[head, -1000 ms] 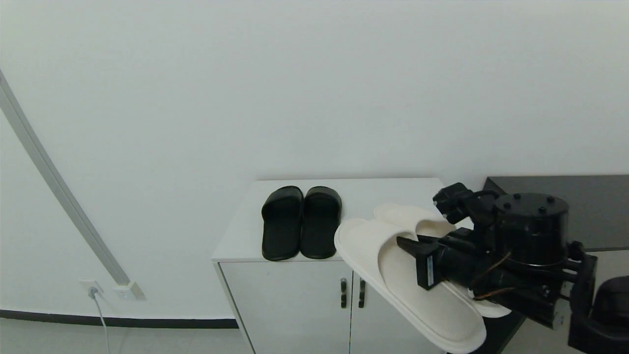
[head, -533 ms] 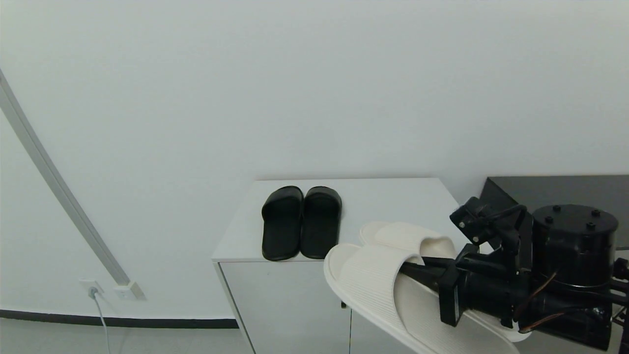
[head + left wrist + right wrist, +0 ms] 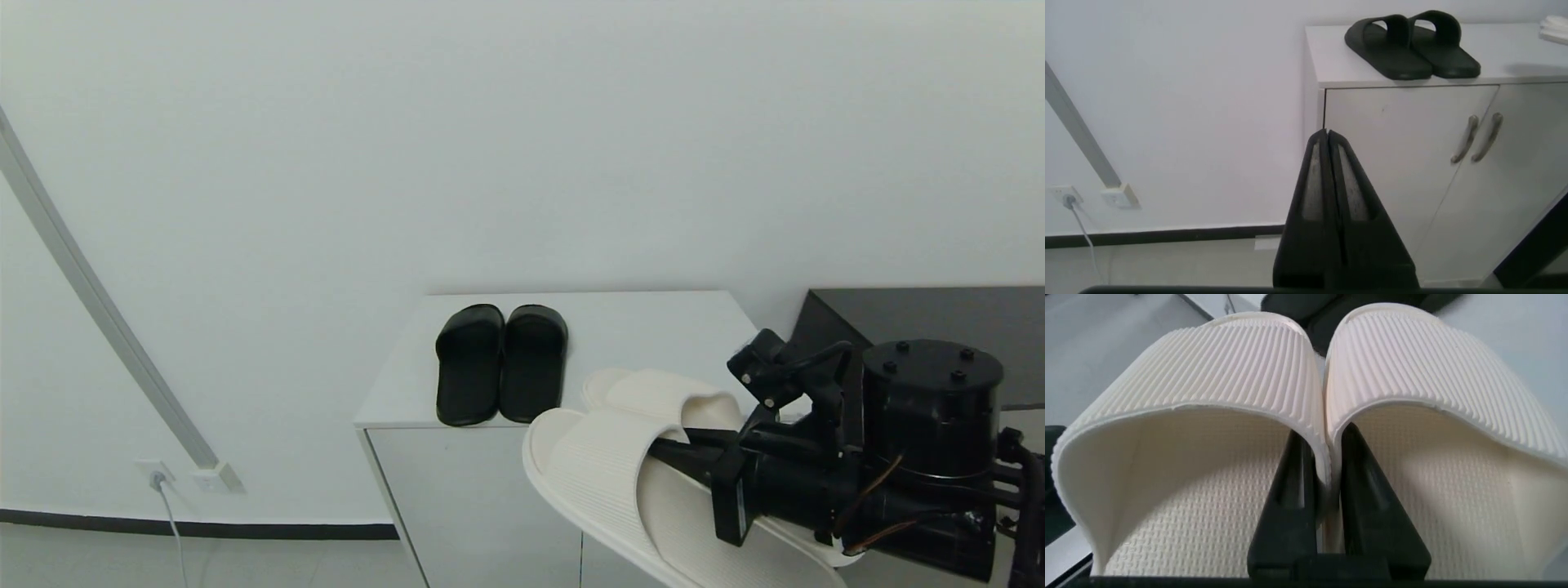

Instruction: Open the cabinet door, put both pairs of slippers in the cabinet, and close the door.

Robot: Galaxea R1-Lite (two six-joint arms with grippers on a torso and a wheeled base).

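Note:
A pair of black slippers (image 3: 500,362) lies side by side on top of the white cabinet (image 3: 457,490), whose two doors are shut (image 3: 1429,180), with two handles (image 3: 1479,137) at the middle. My right gripper (image 3: 690,453) is shut on the pair of white slippers (image 3: 604,465), pinching their inner straps (image 3: 1323,416) together, and holds them in the air in front of the cabinet's right door. My left gripper (image 3: 1328,139) is shut and holds nothing, low and to the left of the cabinet front. The black slippers (image 3: 1413,45) also lie in its view.
A dark table top (image 3: 931,318) stands right of the cabinet against the white wall. A grey conduit (image 3: 90,302) runs down the wall at left to sockets (image 3: 188,475) with a cable plugged in. A black skirting strip (image 3: 196,531) lines the floor.
My right gripper has carried the white slippers level through the air toward me, then slightly left. The head view has shifted a little.

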